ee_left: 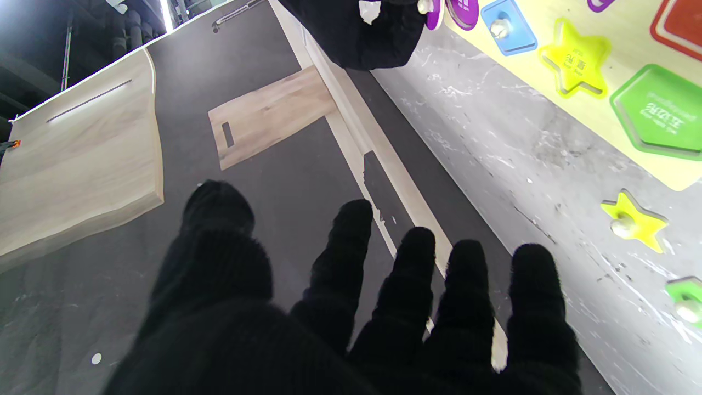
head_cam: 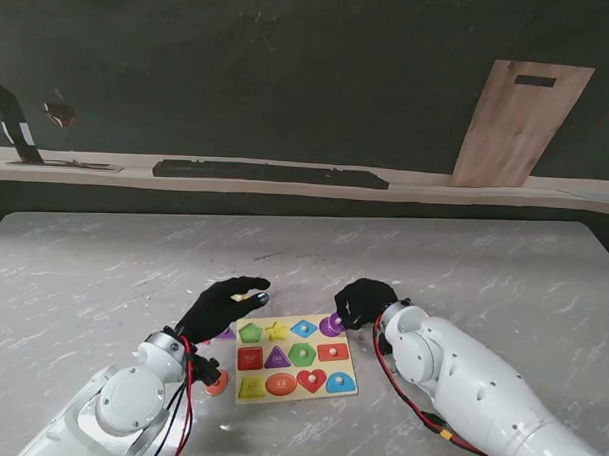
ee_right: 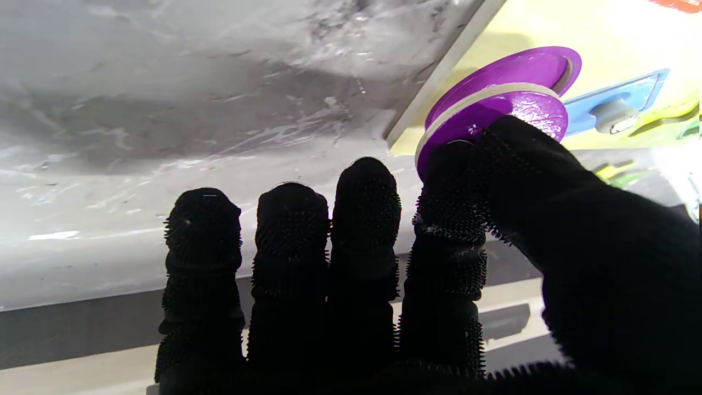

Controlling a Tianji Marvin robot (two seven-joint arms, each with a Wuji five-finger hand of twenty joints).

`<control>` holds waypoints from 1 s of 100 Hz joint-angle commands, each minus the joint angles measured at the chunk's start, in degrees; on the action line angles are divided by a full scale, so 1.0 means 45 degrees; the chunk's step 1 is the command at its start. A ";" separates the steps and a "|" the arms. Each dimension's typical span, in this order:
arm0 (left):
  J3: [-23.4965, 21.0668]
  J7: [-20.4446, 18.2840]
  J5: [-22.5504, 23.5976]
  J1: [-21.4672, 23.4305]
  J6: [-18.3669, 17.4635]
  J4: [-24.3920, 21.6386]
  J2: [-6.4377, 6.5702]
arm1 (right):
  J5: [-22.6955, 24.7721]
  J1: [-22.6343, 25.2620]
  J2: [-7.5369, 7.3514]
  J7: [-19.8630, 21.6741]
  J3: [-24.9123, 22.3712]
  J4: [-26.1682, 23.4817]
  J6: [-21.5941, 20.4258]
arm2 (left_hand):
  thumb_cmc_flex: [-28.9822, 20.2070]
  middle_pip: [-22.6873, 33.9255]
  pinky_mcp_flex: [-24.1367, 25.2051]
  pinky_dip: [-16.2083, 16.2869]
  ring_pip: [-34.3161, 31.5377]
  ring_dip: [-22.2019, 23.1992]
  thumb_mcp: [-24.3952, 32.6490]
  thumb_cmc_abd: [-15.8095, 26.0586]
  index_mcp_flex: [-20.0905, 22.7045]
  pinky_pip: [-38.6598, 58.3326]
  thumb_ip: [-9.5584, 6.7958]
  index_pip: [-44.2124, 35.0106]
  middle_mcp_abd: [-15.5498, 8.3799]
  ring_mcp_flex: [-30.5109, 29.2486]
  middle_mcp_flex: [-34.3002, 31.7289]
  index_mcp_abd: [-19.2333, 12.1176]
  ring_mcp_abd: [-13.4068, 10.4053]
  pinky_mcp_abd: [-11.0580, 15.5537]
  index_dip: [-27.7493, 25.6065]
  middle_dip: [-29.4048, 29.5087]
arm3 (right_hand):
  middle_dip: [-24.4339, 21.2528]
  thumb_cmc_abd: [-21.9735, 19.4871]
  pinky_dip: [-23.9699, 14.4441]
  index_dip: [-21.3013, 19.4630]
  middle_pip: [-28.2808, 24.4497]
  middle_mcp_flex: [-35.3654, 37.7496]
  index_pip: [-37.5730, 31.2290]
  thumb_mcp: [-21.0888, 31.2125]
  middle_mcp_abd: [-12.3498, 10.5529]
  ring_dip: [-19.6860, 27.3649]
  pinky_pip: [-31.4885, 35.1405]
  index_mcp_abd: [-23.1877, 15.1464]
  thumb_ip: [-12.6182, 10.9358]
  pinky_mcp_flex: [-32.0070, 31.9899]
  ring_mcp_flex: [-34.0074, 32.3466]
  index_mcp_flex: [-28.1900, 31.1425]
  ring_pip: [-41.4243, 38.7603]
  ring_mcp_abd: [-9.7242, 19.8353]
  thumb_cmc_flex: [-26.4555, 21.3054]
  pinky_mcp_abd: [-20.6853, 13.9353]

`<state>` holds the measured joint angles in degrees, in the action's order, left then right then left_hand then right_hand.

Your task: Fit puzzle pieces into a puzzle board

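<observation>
The pale yellow puzzle board lies on the marble table close to me, with coloured shapes seated in some of its slots. My right hand is at the board's far right corner, thumb and index finger pinched on a purple round piece. That piece is tilted, just over its purple round recess. My left hand hovers over the board's far left corner, fingers spread and holding nothing. A loose yellow star and a loose green piece lie on the table off the board.
An orange piece lies beside my left wrist, and a purple one shows at the board's left edge. On the ledge behind the table, a wooden cutting board leans on the wall and a long black bar lies flat.
</observation>
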<state>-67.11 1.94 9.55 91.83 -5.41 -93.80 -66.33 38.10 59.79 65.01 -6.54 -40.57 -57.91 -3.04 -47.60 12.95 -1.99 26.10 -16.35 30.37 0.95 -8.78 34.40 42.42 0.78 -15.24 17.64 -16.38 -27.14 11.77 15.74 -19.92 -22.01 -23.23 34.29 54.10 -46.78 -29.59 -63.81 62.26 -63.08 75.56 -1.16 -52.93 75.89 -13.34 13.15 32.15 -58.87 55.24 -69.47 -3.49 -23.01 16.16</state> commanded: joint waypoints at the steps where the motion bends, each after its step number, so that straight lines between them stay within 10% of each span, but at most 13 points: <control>1: -0.0022 -0.0002 -0.0015 0.0067 -0.0031 -0.0084 -0.0006 | -0.0077 -0.0098 0.0247 0.0020 0.0210 0.0135 0.0066 | -0.0078 -0.0080 0.0153 0.0167 0.0229 0.0079 -0.0389 0.0385 0.0240 0.0038 0.0150 0.0168 -0.0212 -0.0240 0.0017 -0.0344 -0.0199 -0.0055 0.0060 0.0122 | 0.0022 -0.0282 -0.0184 -0.0088 -0.0407 0.0376 -0.0462 0.0787 0.0555 -0.0145 0.0617 -0.1162 -0.0747 0.0081 -0.0423 0.0748 -0.0475 -0.0022 -0.0633 0.0385; 80: -0.0055 0.0050 0.0053 0.0144 -0.0097 -0.0146 -0.0004 | -0.0850 -0.1038 0.0644 0.0434 0.1887 0.1381 0.0202 | -0.0096 -0.0073 0.0151 0.0164 0.0210 0.0076 -0.0381 0.0388 0.0234 0.0076 0.0149 0.0162 -0.0172 -0.0219 0.0026 -0.0330 -0.0210 -0.0057 0.0067 0.0127 | -0.0077 -0.0847 -0.0038 -0.0008 -0.0342 0.0153 -0.0350 0.0204 0.0593 -0.0038 0.0697 -0.1123 -0.0706 0.0007 -0.0337 0.0437 -0.0458 -0.0074 -0.0635 0.0442; 100: -0.0068 0.0059 0.0053 0.0147 -0.0112 -0.0137 -0.0005 | -0.0648 -0.1033 0.0464 0.0915 0.1954 0.1067 0.0544 | -0.0090 -0.0091 0.0154 0.0154 0.0227 0.0067 -0.0389 0.0401 0.0211 0.0062 0.0152 0.0177 -0.0195 -0.0206 0.0044 -0.0338 -0.0208 -0.0051 0.0071 0.0135 | 0.0022 -0.2181 0.0081 -0.0122 -0.0171 -0.0344 -0.0115 -0.1164 0.0565 0.0003 0.0595 -0.0778 -0.1311 -0.0218 -0.0003 -0.0411 -0.0257 -0.0088 -0.0441 0.0387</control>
<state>-67.36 2.18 9.82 92.25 -5.69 -94.15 -66.31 34.35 54.19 67.48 -4.16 -32.24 -52.28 -1.59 -47.61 12.95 -1.99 26.10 -16.35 30.37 0.95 -8.77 34.40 42.41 0.78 -15.24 17.64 -16.38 -27.14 11.77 15.74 -19.92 -22.01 -23.23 34.22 49.25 -46.69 -31.27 -63.80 61.62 -65.67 71.70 -1.06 -52.93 76.41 -14.02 10.80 32.04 -58.79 53.35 -69.51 -3.57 -22.94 16.23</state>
